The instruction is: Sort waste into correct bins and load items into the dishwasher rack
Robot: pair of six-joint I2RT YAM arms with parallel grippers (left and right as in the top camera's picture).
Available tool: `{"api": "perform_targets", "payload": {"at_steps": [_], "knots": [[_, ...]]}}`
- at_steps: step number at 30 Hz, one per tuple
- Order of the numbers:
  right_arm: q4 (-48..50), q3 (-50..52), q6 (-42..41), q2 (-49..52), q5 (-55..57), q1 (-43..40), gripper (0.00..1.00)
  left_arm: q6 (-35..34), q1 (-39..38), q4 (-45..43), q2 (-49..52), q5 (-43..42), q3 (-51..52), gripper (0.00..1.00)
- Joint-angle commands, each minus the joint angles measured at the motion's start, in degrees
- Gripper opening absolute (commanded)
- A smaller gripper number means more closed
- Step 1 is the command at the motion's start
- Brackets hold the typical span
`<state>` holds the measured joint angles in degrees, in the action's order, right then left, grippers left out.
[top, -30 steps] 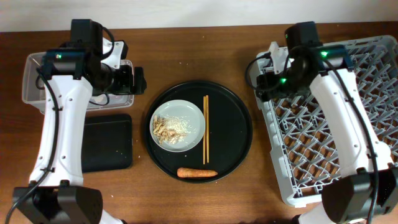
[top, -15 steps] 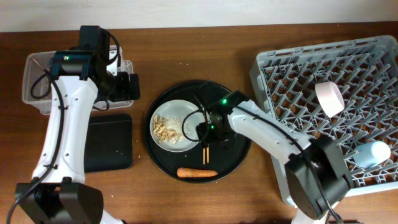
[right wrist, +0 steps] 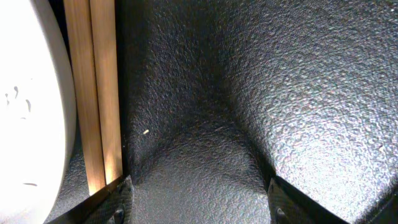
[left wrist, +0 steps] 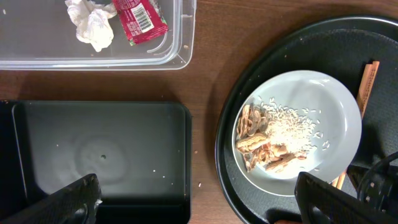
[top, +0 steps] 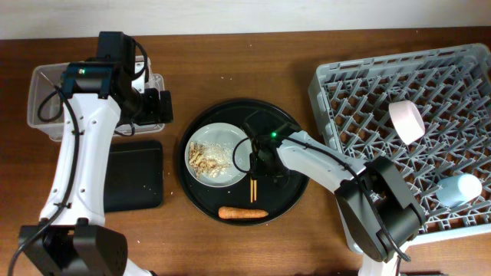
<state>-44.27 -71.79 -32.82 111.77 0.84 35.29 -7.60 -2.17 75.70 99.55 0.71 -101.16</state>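
The pale plate [top: 219,153] with beige food scraps [left wrist: 267,140] sits in the round black tray [top: 291,184]. The chopsticks [top: 252,188] lie right of the plate, and the orange carrot [top: 243,213] lies in front. My right gripper [right wrist: 199,208] is open and low over the tray; the chopsticks [right wrist: 96,93] lie just outside its left finger. My left gripper [left wrist: 208,205] is open and empty, high between the flat black tray [left wrist: 102,155] and the plate. The clear tub [left wrist: 174,56] holds the red wrapper [left wrist: 140,15] and the white scrap [left wrist: 90,22]. The grey rack [top: 360,100] holds the white-pink bowl [top: 405,121] and the light-blue cup [top: 460,188].
The right arm stretches from the rack's front left corner across the round tray. The flat black tray [top: 134,176] lies in front of the clear tub [top: 42,115] at the left. Bare wooden table [top: 230,69] lies behind the round tray.
My right arm has swung from over the rack down to the round tray beside the chopsticks. The bowl and cup now show in the rack. The left arm shifted slightly.
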Motion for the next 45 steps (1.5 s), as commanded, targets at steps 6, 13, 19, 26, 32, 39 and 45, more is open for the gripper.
{"api": "perform_targets", "payload": {"at_steps": [6, 13, 19, 26, 32, 39, 45], "knots": [[-4.85, -3.54, -0.72, -0.02, -4.11, 0.24, 0.7, -0.7, -0.02, 0.02, 0.09, 0.61, 0.33, 0.99], [-4.85, -3.39, -2.21, 0.76, -2.71, 0.33, 0.7, -0.7, -0.02, 0.02, 0.09, 0.61, 0.33, 0.99], [-4.76, -3.39, -2.23, 5.53, -4.04, 0.33, 0.7, -0.7, -0.02, 0.02, 0.09, 0.61, 0.33, 0.99], [-5.42, -3.41, -4.17, 5.51, -3.63, -0.35, 0.13, -0.7, -0.02, 0.04, 0.09, 0.59, 0.33, 0.99], [-7.5, -5.73, 0.92, 2.32, -3.04, -3.63, 0.04, -0.7, -0.02, 0.04, 0.09, 0.59, 0.33, 0.99], [-26.38, -17.31, 32.17, -13.2, -0.66, -19.58, 0.04, -0.7, -0.02, 0.02, 0.09, 0.59, 0.33, 0.99], [-29.18, -9.9, 36.65, -13.88, 0.5, -32.04, 0.04, -0.7, -0.02, -0.17, 0.09, 0.59, 0.33, 0.99]]}}
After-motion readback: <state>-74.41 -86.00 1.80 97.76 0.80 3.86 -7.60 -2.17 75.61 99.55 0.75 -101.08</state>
